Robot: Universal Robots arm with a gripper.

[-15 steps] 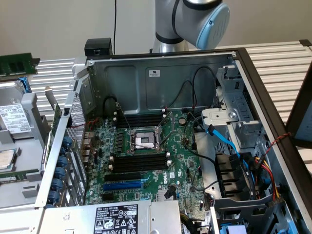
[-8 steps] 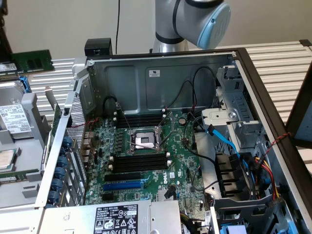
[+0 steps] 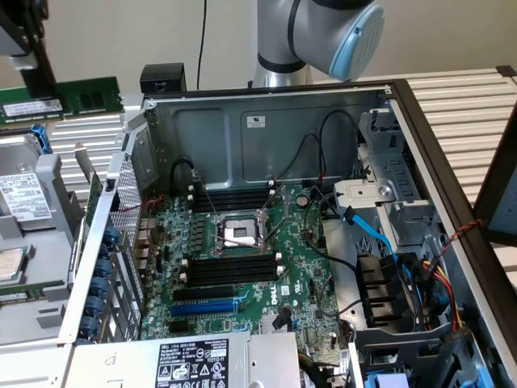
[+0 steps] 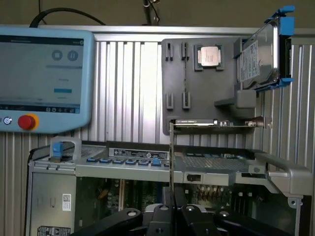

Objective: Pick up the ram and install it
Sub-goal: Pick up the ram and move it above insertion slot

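The ram (image 3: 85, 98) is a long green stick with a white sticker. It hangs level in the air at the exterior view's far upper left, outside the open computer case (image 3: 266, 121). My gripper (image 3: 38, 87) is shut on it near its middle. In the wrist view the ram (image 4: 171, 157) shows edge-on as a thin strip rising from between my black fingers (image 4: 158, 216). The green motherboard (image 3: 303, 267) lies in the case with black memory slots (image 3: 230, 272) beside the processor socket (image 3: 236, 233), well off toward the exterior view's right from the gripper.
A grey fixture holding a hard drive (image 3: 23, 198) stands left of the case in the exterior view. Cables and a drive cage (image 3: 396, 242) fill the case's right side. The wrist view shows a teach pendant (image 4: 44, 78), a grey holder (image 4: 216, 108) and a processor (image 4: 209, 55).
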